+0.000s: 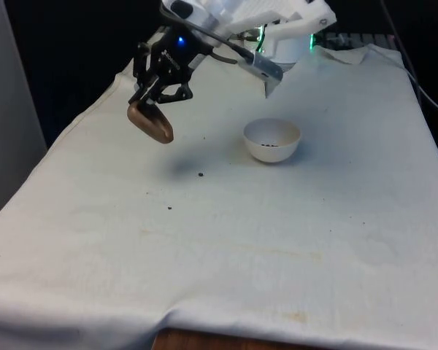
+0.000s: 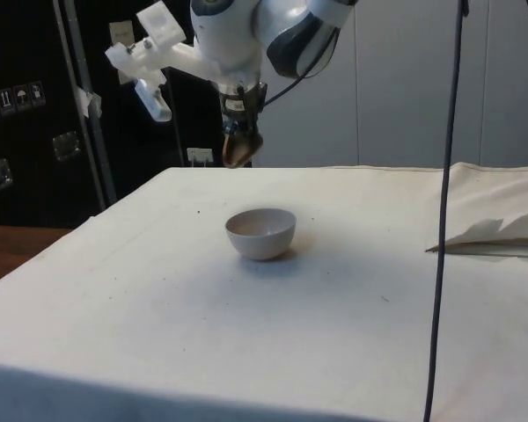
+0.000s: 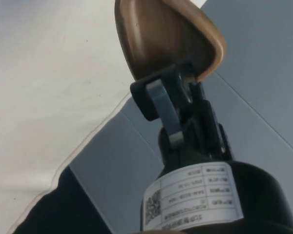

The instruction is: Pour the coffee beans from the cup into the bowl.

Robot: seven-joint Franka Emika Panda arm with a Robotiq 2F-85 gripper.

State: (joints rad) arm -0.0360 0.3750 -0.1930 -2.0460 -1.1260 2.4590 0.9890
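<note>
A brown wooden cup (image 1: 152,122) hangs tilted in the air above the cloth, to the front view's left of the bowl. My gripper (image 1: 160,93) is shut on the cup's rim; the wrist view shows a finger (image 3: 162,105) clamped over the cup (image 3: 166,36) edge. From the side, the cup (image 2: 241,148) hangs behind and above the bowl (image 2: 260,233). The white bowl (image 1: 272,140) stands on the table with a few dark coffee beans (image 1: 269,144) at its bottom. I cannot see inside the cup.
Two stray beans (image 1: 201,174) lie on the white cloth between cup and bowl, nearer the camera. A crumpled fold of cloth (image 2: 502,233) lies at the side view's right. A black cable (image 2: 444,211) hangs down in the side view's foreground.
</note>
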